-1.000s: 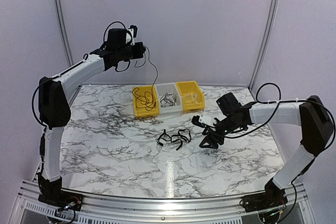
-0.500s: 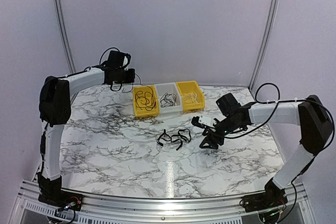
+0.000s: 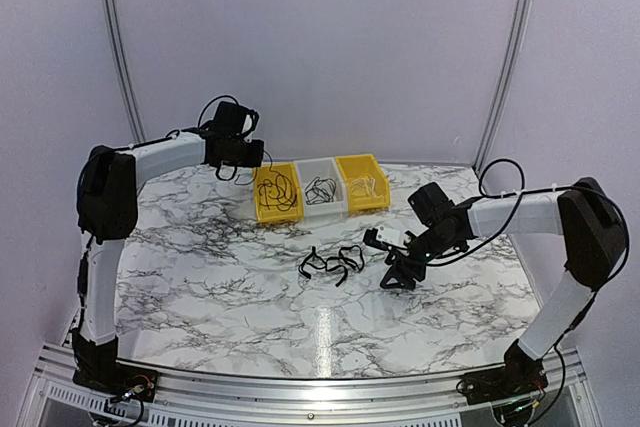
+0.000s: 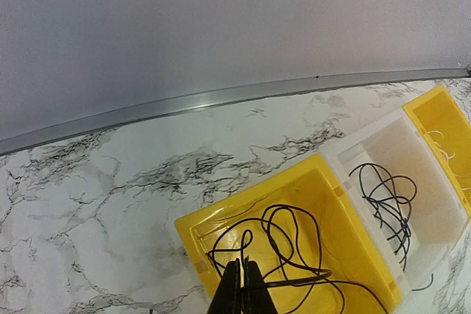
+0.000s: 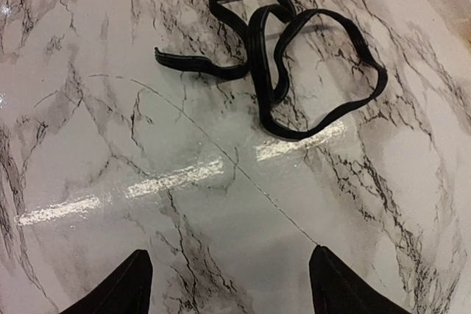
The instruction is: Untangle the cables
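A loose tangle of black cables (image 3: 332, 262) lies on the marble table's middle; in the right wrist view the tangle (image 5: 294, 56) shows as flat black loops just ahead of my fingers. My right gripper (image 3: 393, 272) is open and empty, low over the table right of the tangle; it also shows in its own view (image 5: 228, 284). My left gripper (image 3: 256, 157) hovers by the back left corner of the left yellow bin (image 3: 262, 209). In its wrist view it (image 4: 243, 284) is shut on a thin black cable (image 4: 309, 237) that coils in that bin (image 4: 353, 215).
A white bin (image 3: 320, 205) with a black cord (image 4: 386, 196) and a right yellow bin (image 3: 362, 197) with a pale cord stand in a row at the back. The back wall's metal rail (image 4: 221, 97) runs behind them.
My left arm has come down from high above to bin level, and the thin cable still hangs from it down into the left yellow bin. The right gripper has barely moved.
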You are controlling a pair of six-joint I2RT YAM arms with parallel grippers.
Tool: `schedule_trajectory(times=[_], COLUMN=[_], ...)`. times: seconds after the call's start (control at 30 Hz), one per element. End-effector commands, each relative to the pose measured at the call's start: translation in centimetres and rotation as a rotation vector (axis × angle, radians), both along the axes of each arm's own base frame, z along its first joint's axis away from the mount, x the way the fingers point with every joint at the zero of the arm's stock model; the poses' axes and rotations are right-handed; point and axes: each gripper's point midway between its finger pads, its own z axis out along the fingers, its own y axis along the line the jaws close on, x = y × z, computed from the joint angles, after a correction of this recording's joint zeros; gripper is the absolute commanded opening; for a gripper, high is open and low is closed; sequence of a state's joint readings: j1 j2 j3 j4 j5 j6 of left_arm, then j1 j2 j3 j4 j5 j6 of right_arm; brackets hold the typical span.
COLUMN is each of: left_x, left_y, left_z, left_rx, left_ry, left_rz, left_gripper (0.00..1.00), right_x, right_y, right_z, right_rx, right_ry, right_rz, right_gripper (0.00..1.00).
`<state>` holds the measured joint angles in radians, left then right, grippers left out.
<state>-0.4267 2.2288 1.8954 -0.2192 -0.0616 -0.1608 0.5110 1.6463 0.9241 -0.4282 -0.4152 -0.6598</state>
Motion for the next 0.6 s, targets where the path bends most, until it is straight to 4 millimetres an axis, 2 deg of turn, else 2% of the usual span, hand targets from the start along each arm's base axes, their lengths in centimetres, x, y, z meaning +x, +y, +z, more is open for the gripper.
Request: schedule_trajectory(times=[0.0, 0.2, 0.3, 0.43, 0.57], left_x=[-0.4, -0.9, -1.2, -1.3, -1.2], left_y=[-3.8, -7.7, -8.9, -8.8, -7.7], left_z=[2.8, 3.4, 2.6, 0.0, -2.1], left_rx=[-0.005, -0.037, -0.076, -0.084, -0.077], left_ry=[-0.06, -0.081, -0.052, 0.003, 0.046], left_rz=[-0.109, -0.203, -0.231, -0.215, -0.155], left_gripper=[0.0, 0.0, 0.0, 0.0, 0.0], right_x=[0.4, 0.4, 0.3, 0.3, 0.3], right_y=[-0.1, -0.1, -0.1, -0.1, -0.1], right_z=[0.1, -0.1, -0.2, -0.2, -0.2], right_rx=[-0.011, -0.015, -0.017, -0.018, -0.019], right_ry=[0.001, 0.009, 0.012, 0.014, 0.014], right_rz=[0.001, 0.0, 0.002, 0.002, 0.004], right_gripper=[0.74, 0.74, 0.74, 0.74, 0.74])
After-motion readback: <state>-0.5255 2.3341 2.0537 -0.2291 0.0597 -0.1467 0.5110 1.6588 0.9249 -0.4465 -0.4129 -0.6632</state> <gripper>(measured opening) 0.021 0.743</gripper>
